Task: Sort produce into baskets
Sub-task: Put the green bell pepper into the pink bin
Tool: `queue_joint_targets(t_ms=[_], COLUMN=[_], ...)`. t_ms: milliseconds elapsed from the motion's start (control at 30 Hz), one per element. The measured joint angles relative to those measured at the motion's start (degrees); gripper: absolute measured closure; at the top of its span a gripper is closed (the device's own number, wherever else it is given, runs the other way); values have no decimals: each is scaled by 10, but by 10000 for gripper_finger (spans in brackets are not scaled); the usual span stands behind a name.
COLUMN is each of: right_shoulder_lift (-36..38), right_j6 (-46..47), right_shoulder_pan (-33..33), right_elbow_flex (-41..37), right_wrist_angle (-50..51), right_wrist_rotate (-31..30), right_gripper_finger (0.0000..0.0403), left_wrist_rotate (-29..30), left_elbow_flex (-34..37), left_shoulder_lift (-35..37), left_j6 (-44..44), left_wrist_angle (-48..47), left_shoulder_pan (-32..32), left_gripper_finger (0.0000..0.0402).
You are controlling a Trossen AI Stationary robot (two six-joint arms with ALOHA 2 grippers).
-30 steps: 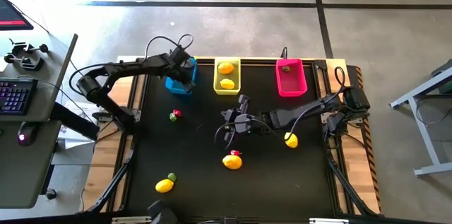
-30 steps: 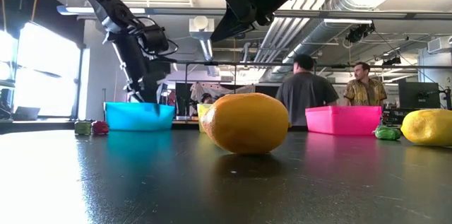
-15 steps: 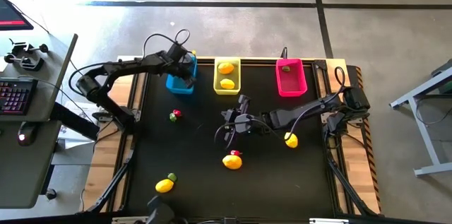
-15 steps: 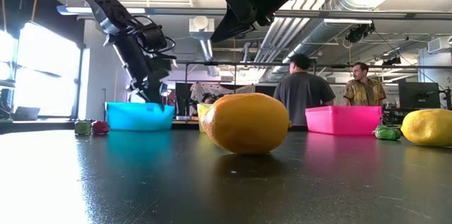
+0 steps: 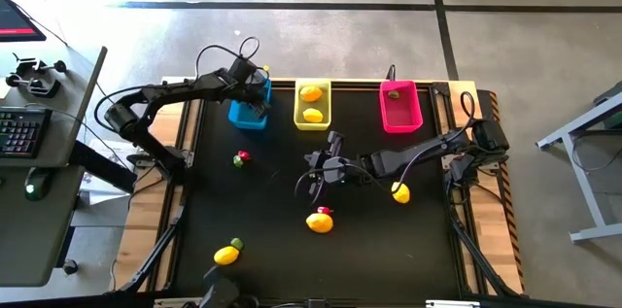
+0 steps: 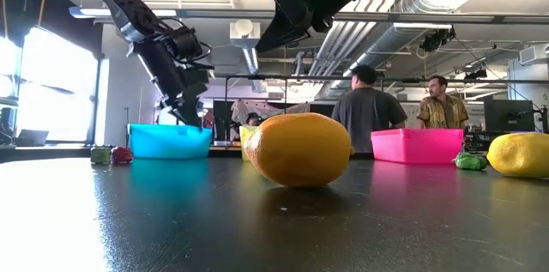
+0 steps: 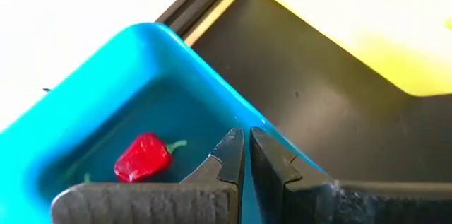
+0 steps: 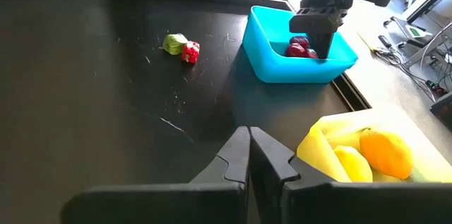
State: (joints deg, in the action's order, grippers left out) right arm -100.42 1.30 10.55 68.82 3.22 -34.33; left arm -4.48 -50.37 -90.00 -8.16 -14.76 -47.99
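1. The left gripper (image 5: 260, 97) hangs just above the blue basket (image 5: 245, 118) at the table's far side, its jaws pressed together and empty.
2. A red pepper (image 7: 143, 157) lies inside that basket.
3. The right gripper (image 5: 313, 184) hovers over the middle of the table (image 5: 389, 240), jaws pressed together, holding nothing.
4. The yellow basket (image 5: 312, 120) holds a lemon and a mango; the pink basket (image 5: 400, 121) holds a green bit (image 5: 394, 94).
5. Loose on the table: a red and green pair (image 5: 240, 158), a lemon (image 5: 399, 191) near the right arm, a mango with a red bit (image 5: 320, 221), and a lemon with a green bit (image 5: 227, 255).
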Motion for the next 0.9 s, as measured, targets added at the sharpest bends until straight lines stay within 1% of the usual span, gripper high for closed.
queue_joint_targets(t_ms=[200,400,533,800,900], right_shoulder_lift=[0,0,0,0,0], right_j6=[0,0,2,1,-1], right_shoulder_pan=[0,0,0,-9,-16], right_elbow_flex=[0,0,-2,-46,-63], right_wrist_angle=[0,11,25,3,-17], right_wrist_rotate=[1,1,5,5,11], right_gripper_finger=[403,403,403,403,403], left_wrist_rotate=[1,1,1,2,2], left_elbow_flex=[0,0,0,0,17], left_shoulder_lift=[0,0,0,0,0], left_j6=[-5,-29,-29,-26,-26], left_wrist_angle=[28,33,66,122,162], left_shoulder_pan=[0,0,2,26,36], left_gripper_finger=[392,392,392,392,392])
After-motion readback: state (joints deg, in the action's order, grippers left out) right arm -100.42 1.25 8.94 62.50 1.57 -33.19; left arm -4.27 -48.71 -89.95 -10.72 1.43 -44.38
